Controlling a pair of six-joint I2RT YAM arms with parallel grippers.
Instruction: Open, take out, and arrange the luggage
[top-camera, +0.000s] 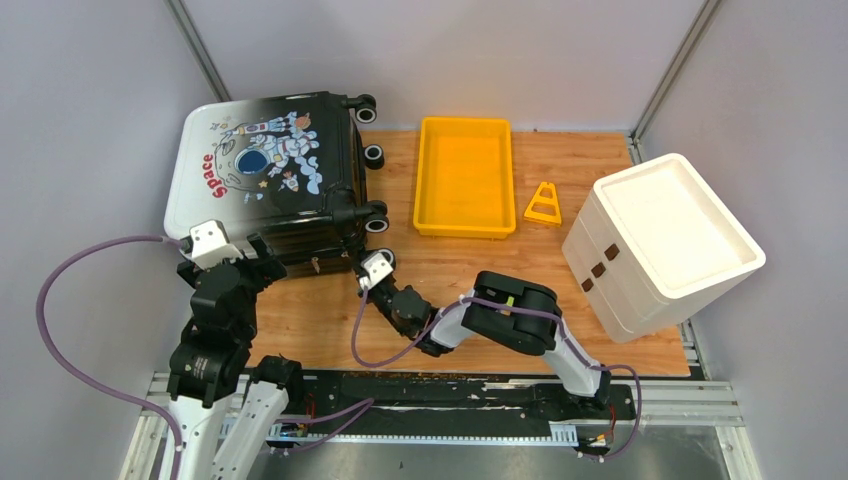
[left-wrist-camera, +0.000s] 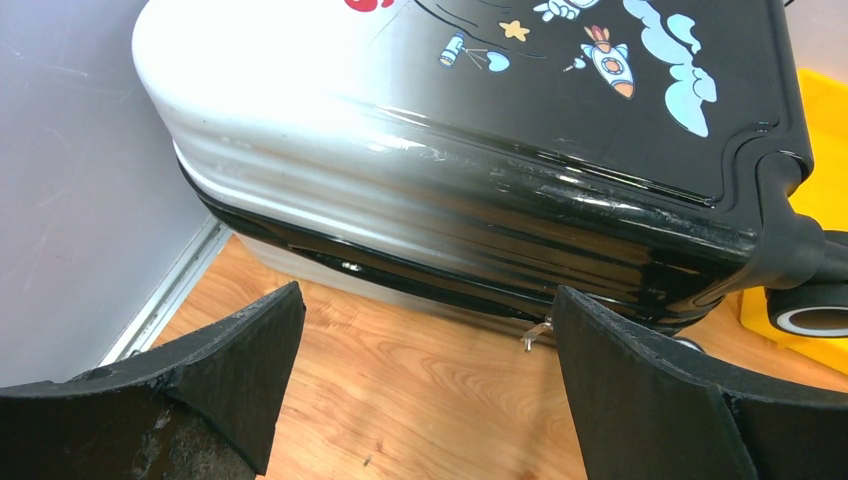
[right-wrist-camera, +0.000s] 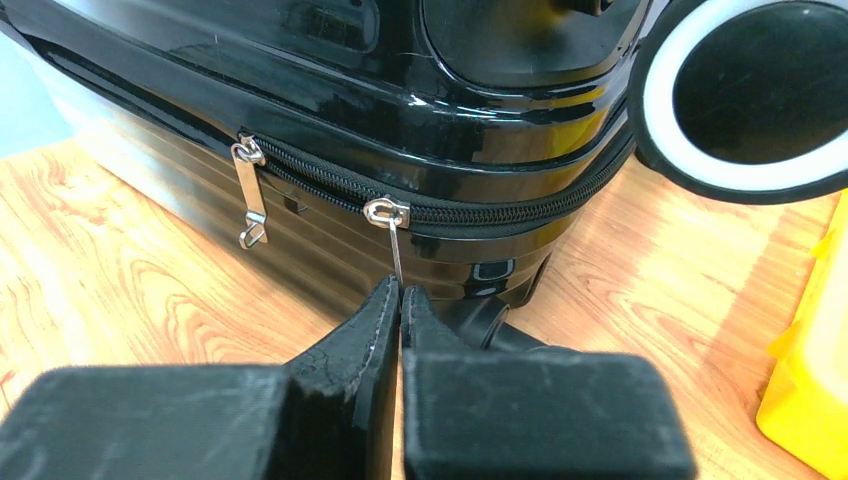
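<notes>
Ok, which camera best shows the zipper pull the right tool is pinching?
The right wrist view: the zipper pull hangs from the suitcase seam, its tip pinched in the shut right tool, close and sharp. The left wrist view shows one tiny metal tab, which one unclear; in the top view it is too small to see well.

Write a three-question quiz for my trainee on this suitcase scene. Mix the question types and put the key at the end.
1. True or false: the luggage already lies open.
2. What is the right gripper pinching? A) a wheel B) a zipper pull C) the yellow tray
3. Fill in: the left gripper, near the luggage's side, has its jaws ____.

Key
1. False. The shell halves are together.
2. B. The thin metal pull sits between the closed fingertips.
3. Open, and holding nothing.
</notes>
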